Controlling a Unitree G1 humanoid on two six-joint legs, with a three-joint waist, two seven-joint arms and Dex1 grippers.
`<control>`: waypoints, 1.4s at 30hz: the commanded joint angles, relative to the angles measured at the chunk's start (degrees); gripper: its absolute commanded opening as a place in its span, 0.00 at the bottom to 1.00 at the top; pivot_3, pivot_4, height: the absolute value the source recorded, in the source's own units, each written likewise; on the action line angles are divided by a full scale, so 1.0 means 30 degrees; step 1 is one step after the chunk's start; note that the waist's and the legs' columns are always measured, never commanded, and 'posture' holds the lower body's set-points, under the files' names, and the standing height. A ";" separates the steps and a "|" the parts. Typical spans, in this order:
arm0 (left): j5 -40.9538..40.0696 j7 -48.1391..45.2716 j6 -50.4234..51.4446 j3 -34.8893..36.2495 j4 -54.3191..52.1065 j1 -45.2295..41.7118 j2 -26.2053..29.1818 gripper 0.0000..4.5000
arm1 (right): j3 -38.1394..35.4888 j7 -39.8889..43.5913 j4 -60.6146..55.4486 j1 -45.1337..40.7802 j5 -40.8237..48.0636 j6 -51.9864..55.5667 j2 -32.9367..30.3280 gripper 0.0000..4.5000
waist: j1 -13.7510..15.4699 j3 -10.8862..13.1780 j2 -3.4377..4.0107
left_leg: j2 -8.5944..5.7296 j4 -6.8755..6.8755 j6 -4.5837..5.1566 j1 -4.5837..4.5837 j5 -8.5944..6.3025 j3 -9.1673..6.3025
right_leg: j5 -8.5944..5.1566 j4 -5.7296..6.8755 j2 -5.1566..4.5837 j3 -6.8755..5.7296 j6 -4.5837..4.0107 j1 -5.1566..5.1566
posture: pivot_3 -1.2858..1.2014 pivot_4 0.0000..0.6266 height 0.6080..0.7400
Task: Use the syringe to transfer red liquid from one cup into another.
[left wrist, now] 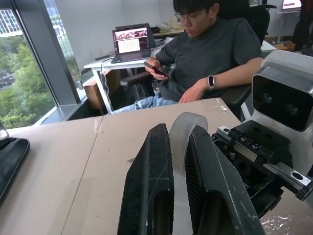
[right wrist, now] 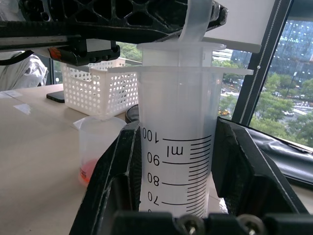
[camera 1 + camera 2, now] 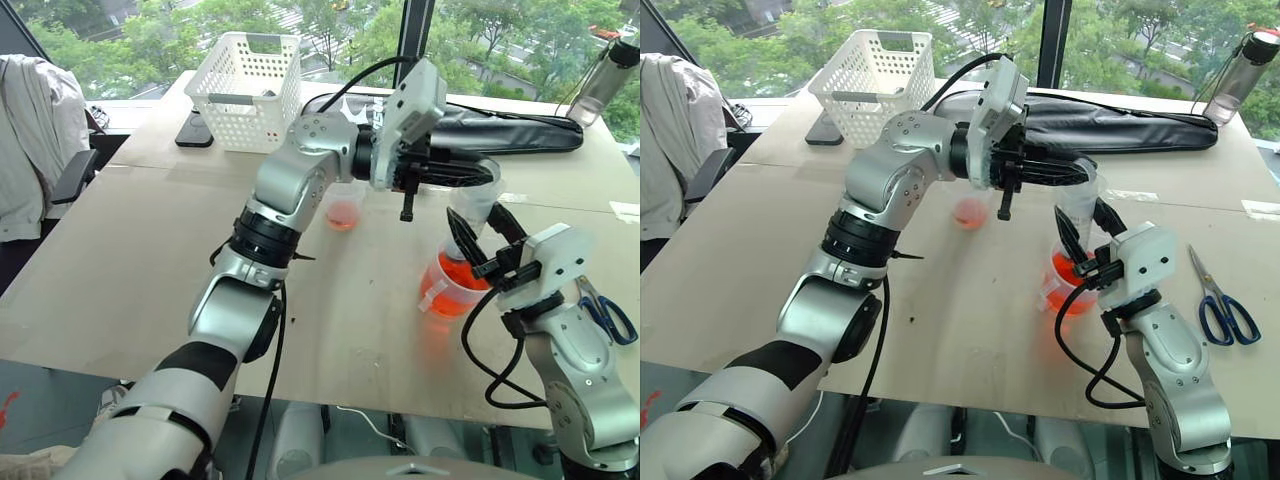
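So the syringe (image 2: 178,142) is stood upright over the big handled cup (image 3: 452,285), with its tip pointed down into the red liquid (image 3: 1062,283) in there. Its barrel is pinched between the two fingers of the right gripper (image 3: 487,240), which is seen clamped on both sides of the printed scale in the right wrist view. The plunger top (image 1: 185,129) is squeezed between the nearly closed fingers of the left gripper (image 3: 478,172), which is reached across level from the left, right above the barrel's flange.

The small cup (image 3: 343,208) is parked on the table (image 3: 130,270) just to the left of the big one, clearly apart from it, and a thin layer of red is seen at its bottom. A white basket (image 3: 245,88) and a black phone (image 3: 194,130) are set further back, a long black bag (image 3: 1140,125) is laid along the far edge, and blue-handled scissors (image 3: 1225,305) are left on the right side. A seated person (image 1: 205,54) is caught in the left wrist view, past the table.
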 commanded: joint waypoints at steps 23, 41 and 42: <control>0.0269 0.1412 -0.0118 0.1611 0.1487 -0.2577 -0.0639 0.00 | 0.0301 -0.0117 -0.1272 0.2276 0.0160 0.0329 -0.0276 0.34 | 0.0007 0.0000 -0.0001 | -0.0001 0.0005 0.0001 -0.0001 0.0000 -0.0003 | -0.0009 0.0005 0.0002 -0.0002 0.0013 0.0000 | 0.52 0.24 0.88; 0.0338 0.1460 -0.0483 0.1606 0.2062 -0.2848 -0.0574 0.00 | 0.0410 -0.0206 -0.1292 0.1939 0.0125 0.0368 -0.0226 0.34 | 0.0006 0.0000 -0.0001 | -0.0001 0.0005 0.0001 -0.0002 0.0000 -0.0003 | -0.0008 0.0005 0.0001 0.0000 0.0010 0.0000 | 0.52 0.24 0.88; 0.0337 0.1491 -0.0462 0.1589 0.2064 -0.2823 -0.0595 0.00 | 0.0377 -0.0238 -0.1301 0.1827 0.0122 0.0334 -0.0196 0.34 | 0.0006 0.0000 -0.0001 | -0.0001 0.0006 0.0000 -0.0002 0.0000 -0.0003 | -0.0008 0.0006 0.0001 0.0000 0.0010 -0.0001 | 0.52 0.24 0.88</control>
